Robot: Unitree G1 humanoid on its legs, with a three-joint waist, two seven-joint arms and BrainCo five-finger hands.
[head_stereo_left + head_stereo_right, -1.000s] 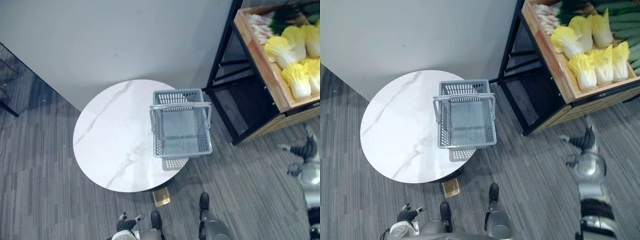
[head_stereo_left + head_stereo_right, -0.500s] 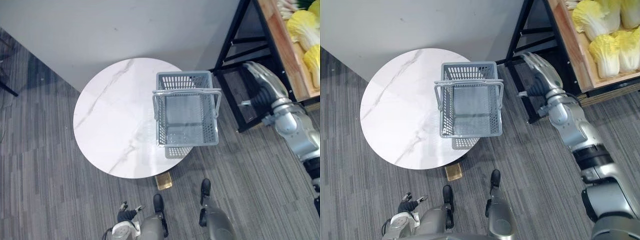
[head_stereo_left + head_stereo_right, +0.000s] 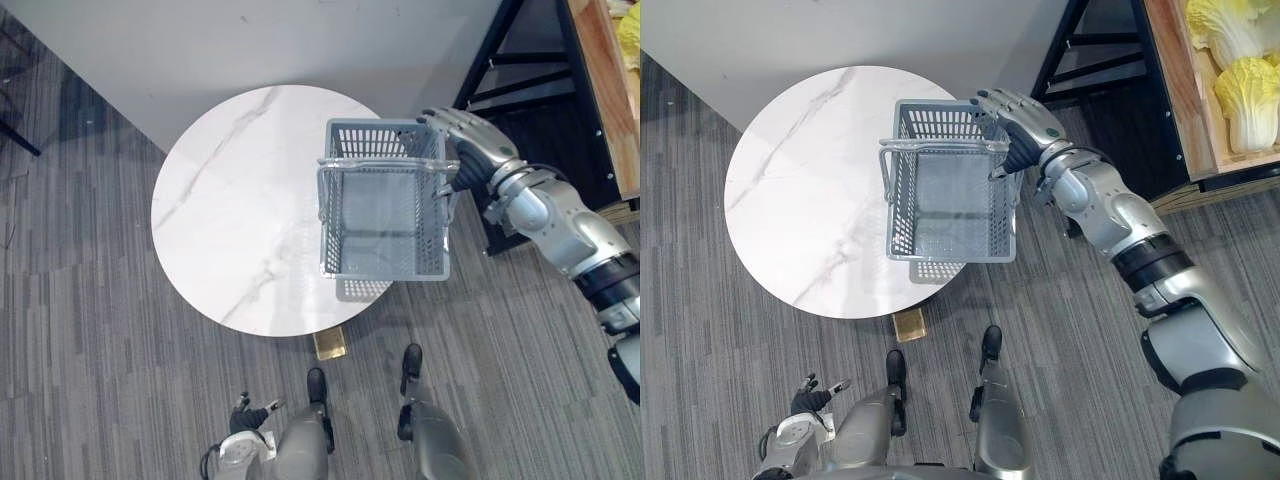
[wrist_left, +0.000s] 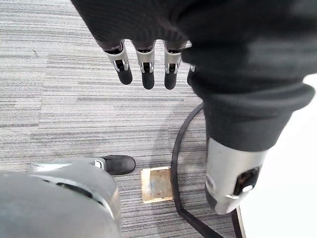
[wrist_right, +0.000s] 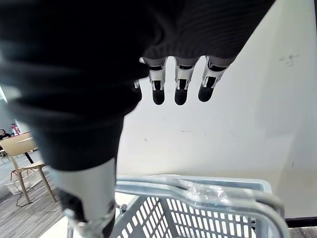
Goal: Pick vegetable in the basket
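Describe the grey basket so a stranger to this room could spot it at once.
Find the round white marble-patterned table by the grey wall. At its right edge stands a grey plastic mesh basket with raised handles. It is the only thing on the table and empty, unlike the wooden crate of yellow cabbages.

A grey basket (image 3: 331, 214) is sitting at the right edge of the round white marbled surface (image 3: 235, 205), its near end overhanging the carpeted floor. The right robot hand (image 3: 466, 142) is reaching over the basket's far right corner, fingers spread and straight. The left robot hand (image 3: 246, 417) is hanging low above the carpet.
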